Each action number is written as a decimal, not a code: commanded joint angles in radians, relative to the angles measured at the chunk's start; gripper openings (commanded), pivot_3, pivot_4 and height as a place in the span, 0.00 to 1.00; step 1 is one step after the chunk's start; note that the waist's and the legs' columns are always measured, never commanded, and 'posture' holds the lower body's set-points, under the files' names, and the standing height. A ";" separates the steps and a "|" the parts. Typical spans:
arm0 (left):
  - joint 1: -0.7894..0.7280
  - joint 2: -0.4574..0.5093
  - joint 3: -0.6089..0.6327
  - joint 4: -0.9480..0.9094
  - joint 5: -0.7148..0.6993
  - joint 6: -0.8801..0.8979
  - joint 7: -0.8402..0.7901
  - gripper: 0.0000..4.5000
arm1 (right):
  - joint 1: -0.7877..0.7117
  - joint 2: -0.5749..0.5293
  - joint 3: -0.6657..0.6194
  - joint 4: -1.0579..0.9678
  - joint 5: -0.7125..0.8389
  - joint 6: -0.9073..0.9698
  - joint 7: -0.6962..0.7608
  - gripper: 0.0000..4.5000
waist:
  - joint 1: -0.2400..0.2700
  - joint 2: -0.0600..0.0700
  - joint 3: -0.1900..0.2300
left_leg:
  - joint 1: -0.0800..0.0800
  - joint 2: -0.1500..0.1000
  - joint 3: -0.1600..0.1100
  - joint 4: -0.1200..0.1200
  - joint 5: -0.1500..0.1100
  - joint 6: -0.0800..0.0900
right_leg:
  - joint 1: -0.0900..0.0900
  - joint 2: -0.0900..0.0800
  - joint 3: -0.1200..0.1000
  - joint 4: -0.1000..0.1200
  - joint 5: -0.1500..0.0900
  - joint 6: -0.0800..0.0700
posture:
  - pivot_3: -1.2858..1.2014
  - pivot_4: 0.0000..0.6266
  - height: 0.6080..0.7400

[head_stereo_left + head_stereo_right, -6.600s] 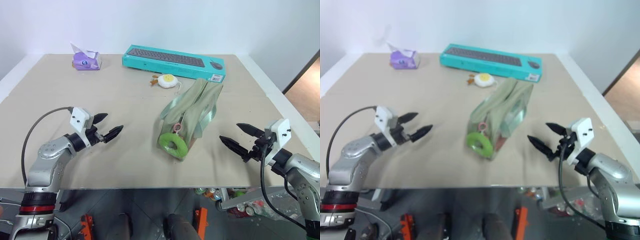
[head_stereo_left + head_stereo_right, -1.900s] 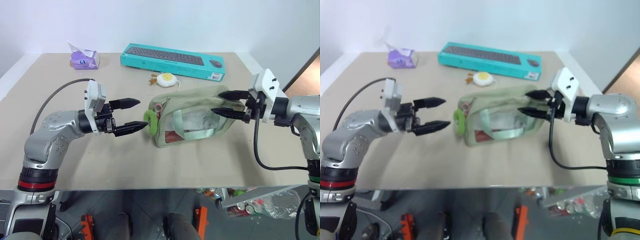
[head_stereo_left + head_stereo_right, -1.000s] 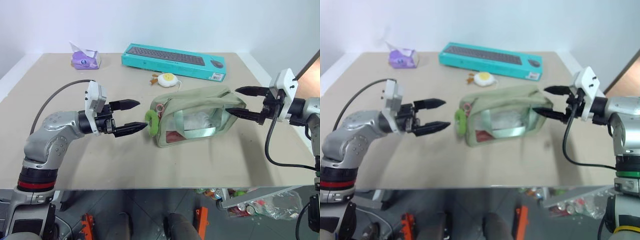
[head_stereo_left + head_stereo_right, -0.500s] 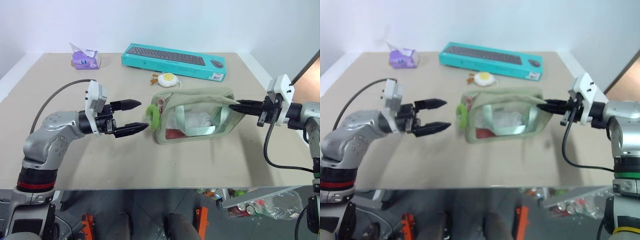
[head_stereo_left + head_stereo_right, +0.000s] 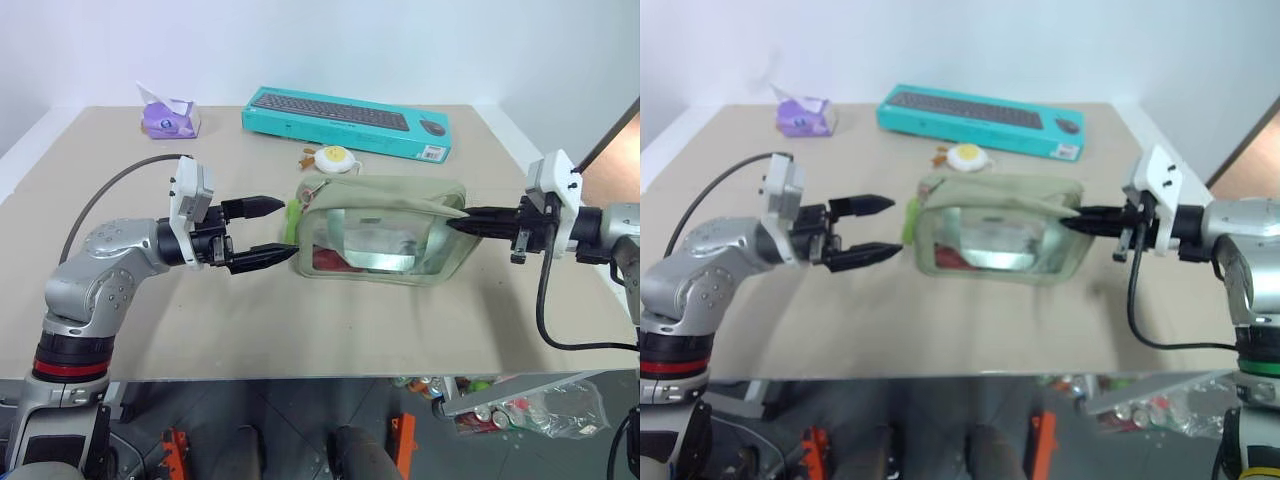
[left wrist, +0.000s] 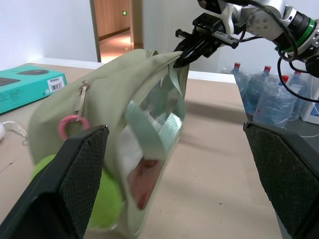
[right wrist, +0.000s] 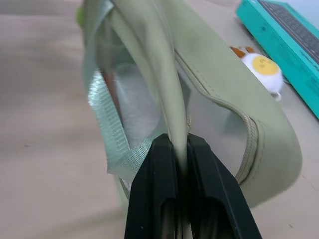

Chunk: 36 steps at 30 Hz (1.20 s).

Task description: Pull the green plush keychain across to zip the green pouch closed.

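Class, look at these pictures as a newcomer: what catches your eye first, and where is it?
The green pouch at mid-table, its strap pinched in the shut right claw. At its other end hangs the green plush keychain, between the fingers of the open left claw. Behind lies a teal keyboard box.

Right gripper jaws now clamped on a strap, green pouch turned crosswise at mid-table

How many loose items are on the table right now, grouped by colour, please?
Green: 1, the boxy sage-green fabric pouch with the lime-green plush ring keychain
Teal: 1, the flat keyboard box
Yellow-and-white: 1, the egg-shaped trinket
Purple: 1, the small tissue pack
Total: 4
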 commanded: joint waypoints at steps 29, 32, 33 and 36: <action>-0.176 -0.115 -0.029 0.568 0.238 -0.343 -0.122 1.00 | 0.029 0.013 -0.013 -0.004 -0.028 -0.135 -0.040 0.01 | 0.000 0.000 0.000 | 0.000 0.000 0.000 0.001 0.000 0.000 | 0.000 0.000 0.000 0.000 0.001 0.001 | 0.52 0.24 1.00; -0.204 -0.136 -0.031 0.594 0.243 -0.341 -0.134 1.00 | 0.036 0.008 -0.018 -0.010 -0.026 -0.130 -0.040 0.01 | 0.000 0.000 0.000 | 0.000 0.000 0.000 0.001 0.000 0.000 | 0.000 0.000 0.000 0.000 0.001 0.001 | 0.52 0.24 1.00; -0.208 -0.140 -0.039 0.601 0.251 -0.346 -0.141 1.00 | 0.039 0.006 -0.021 -0.013 -0.025 -0.128 -0.041 0.01 | 0.000 0.000 0.000 | 0.000 0.000 0.000 0.001 0.000 0.000 | 0.000 0.000 0.000 0.000 0.001 0.001 | 0.52 0.24 1.00; -0.224 -0.159 -0.050 0.646 0.274 -0.365 -0.152 1.00 | 0.049 -0.001 -0.029 -0.020 -0.024 -0.122 -0.043 0.01 | 0.000 0.000 0.000 | 0.000 0.000 0.000 0.001 0.000 0.000 | 0.000 0.000 0.000 0.000 0.001 0.001 | 0.52 0.24 1.00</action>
